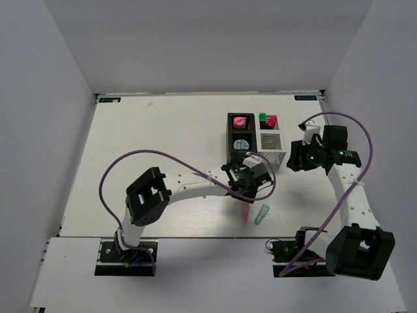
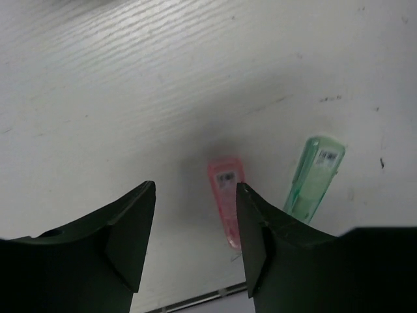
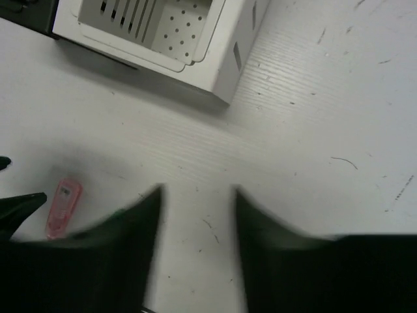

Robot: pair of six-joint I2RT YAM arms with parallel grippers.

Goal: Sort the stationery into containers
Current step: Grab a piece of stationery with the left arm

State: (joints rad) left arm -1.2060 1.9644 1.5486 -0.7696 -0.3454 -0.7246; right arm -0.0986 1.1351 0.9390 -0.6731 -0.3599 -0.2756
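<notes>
A white table [image 1: 163, 143] carries the organiser [image 1: 256, 140] at its far middle. The left claw [image 2: 195, 189] hangs wide and empty over the pink capsule [image 2: 226, 199], the green capsule [image 2: 314, 176] just beside it. The right claw [image 3: 197, 190], also wide and empty, hovers right of the organiser.

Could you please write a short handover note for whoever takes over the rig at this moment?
Left gripper: open, empty, low over the table near the pink capsule.
Right gripper: open, empty, beside the organiser.
Done: patterned disc in the near black bin, markers in the far white bin, a pink item in the far black bin.
Left: pink capsule and green capsule lie side by side on the table in front of the organiser.
</notes>
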